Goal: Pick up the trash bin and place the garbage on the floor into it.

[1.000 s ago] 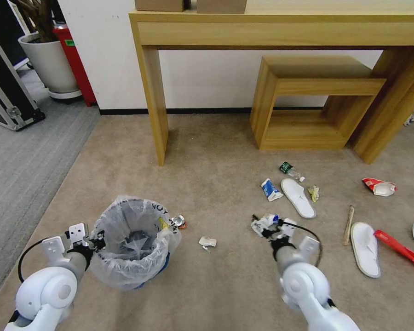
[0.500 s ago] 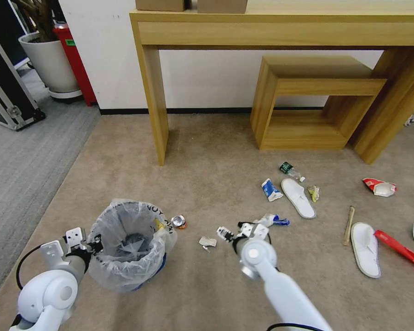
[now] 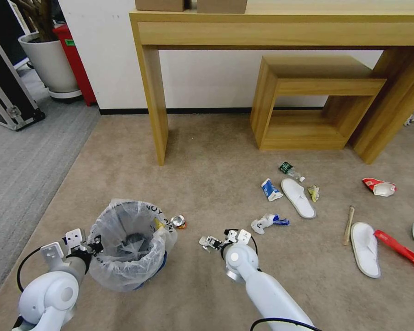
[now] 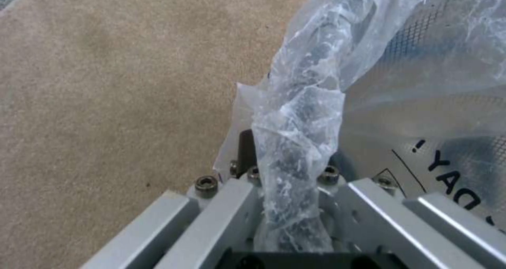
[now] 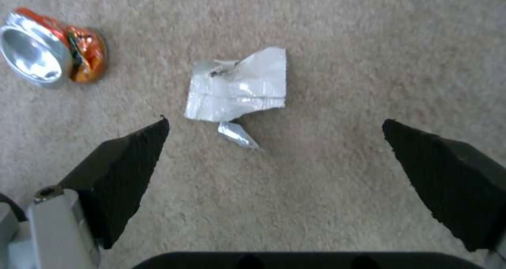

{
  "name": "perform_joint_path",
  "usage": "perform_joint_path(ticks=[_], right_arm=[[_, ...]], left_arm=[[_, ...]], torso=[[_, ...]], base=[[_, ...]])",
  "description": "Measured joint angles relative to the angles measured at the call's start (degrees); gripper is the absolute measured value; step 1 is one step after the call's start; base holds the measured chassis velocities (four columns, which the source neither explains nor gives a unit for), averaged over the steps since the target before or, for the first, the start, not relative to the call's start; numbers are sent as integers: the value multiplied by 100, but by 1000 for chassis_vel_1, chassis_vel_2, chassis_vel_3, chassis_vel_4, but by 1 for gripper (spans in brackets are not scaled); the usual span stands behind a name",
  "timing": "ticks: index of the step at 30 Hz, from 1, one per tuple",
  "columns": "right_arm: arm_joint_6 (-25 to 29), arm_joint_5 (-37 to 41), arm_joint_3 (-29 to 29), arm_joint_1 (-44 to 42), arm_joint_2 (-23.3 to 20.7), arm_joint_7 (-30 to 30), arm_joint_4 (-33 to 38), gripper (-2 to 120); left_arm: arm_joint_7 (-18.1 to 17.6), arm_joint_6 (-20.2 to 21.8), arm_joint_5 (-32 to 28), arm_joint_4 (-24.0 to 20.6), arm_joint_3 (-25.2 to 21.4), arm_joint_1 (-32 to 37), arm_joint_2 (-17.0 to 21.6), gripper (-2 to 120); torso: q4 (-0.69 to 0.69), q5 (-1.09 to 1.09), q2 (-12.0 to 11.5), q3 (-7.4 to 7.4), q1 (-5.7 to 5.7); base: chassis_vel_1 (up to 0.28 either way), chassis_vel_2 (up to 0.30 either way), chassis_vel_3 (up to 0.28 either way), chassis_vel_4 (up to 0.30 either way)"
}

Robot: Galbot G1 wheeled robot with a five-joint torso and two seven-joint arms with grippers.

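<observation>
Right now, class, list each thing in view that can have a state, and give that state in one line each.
left gripper: shut on the trash bin's rim.
trash bin: upright, lined with a bag.
right gripper: open above the foil scrap.
foil scrap: crumpled, lying on the floor.
can: crushed, on its side.
bottle: lying on its side.

The head camera looked forward and down from high up at the floor point(image 3: 207, 151), far enough to see both arms. The left wrist camera sat very close to the trash bin point(image 4: 437, 103), looking along its bag. The right wrist camera looked straight down, close over a paper scrap point(image 5: 237, 89). The head view also held that paper scrap point(image 3: 206, 241) and the trash bin point(image 3: 126, 243).
</observation>
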Motion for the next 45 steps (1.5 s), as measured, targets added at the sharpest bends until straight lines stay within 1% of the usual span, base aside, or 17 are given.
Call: perform_joint_path(ticks=[9, 14, 16, 24, 25, 26, 32, 33, 39, 42, 43, 45], right_arm=[[181, -267, -68, 180, 231, -188, -537, 100], [247, -347, -79, 255, 304, -249, -714, 100], [307, -451, -102, 332, 387, -316, -910, 100], [388, -584, -159, 469, 556, -429, -1239, 99], [421, -633, -170, 502, 591, -460, -1324, 95], [429, -644, -179, 509, 600, -472, -1347, 93], [481, -723, -195, 561, 662, -539, -1503, 91], [507, -751, -193, 583, 686, -555, -1556, 88], [565, -863, -156, 679, 815, -635, -1770, 84], [613, -946, -150, 704, 895, -684, -1878, 78], [613, -946, -150, 704, 895, -684, -1878, 78], [658, -1010, -148, 705, 917, -723, -1929, 70]], left_arm=[[2, -24, -21, -27, -10, 22, 20, 1], [4, -41, -21, -43, -14, 37, 15, 1], [7, -48, -25, -71, -15, 45, 5, 1], [8, -69, -27, -99, -18, 56, -7, 1], [8, -75, -28, -104, -19, 60, -8, 1], [8, -77, -28, -106, -19, 64, -8, 1], [8, -84, -34, -126, -23, 75, -9, 1], [8, -93, -34, -126, -23, 78, -10, 1], [16, -120, -34, -142, -15, 95, -20, 1], [24, -136, -40, -178, -8, 109, -20, 1], [24, -136, -40, -178, -8, 109, -20, 1], [40, -159, -41, -199, -8, 125, -16, 1]], torso=[[0, 1, 0, 0, 0], [0, 0, 0, 0, 0], [0, 1, 0, 0, 0], [0, 0, 0, 0, 0], [0, 1, 0, 0, 0], [0, 0, 0, 0, 0], [0, 0, 0, 0, 0], [-1, 0, 0, -1, 0], [-1, -2, 0, -1, 0], [-2, -2, 0, -1, 0], [-2, -2, 0, -1, 0], [-3, -2, 1, -2, 0]], base=[[0, 0, 0, 0], [0, 0, 0, 0], [0, 0, 0, 0], [0, 0, 0, 0], [0, 0, 0, 0], [0, 0, 0, 0], [0, 0, 0, 0], [0, 0, 0, 0], [0, 0, 0, 0], [0, 0, 0, 0], [0, 0, 0, 0], [0, 0, 0, 0]])
